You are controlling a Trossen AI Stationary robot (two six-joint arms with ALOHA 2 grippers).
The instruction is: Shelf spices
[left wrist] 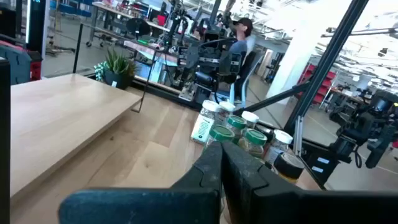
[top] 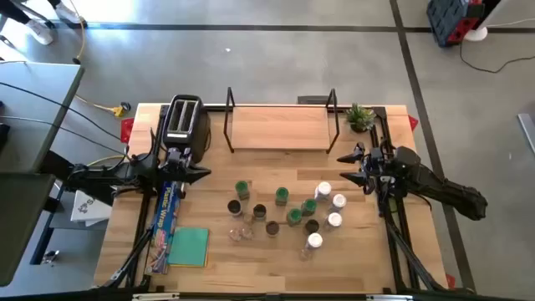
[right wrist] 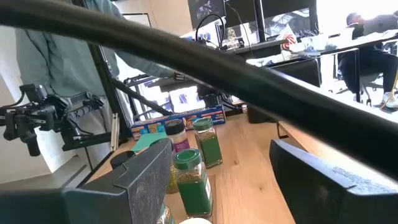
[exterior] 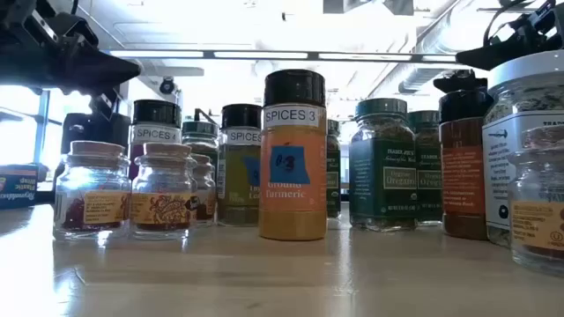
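**Spices sitting unshelved, both grippers empty**

Spices are standing in a loose cluster on the table, toward its middle and right, in front of the shelf, and none is resting on the shelf's wooden board. Green, white and dark lids are showing among them; in the low view a tall jar with a dark lid and a blue sticker is standing at the centre, with small clear glass jars to one side.

The right gripper is hovering at the right edge of the cluster, just beside the white-lidded jars, its fingers standing wide apart and holding nothing. The left gripper is waiting near the toaster, well apart from the jars, its fingers pressed together on nothing.

A potted plant is sitting at the shelf's right end. A blue box and a green cloth are lying at the table's left.
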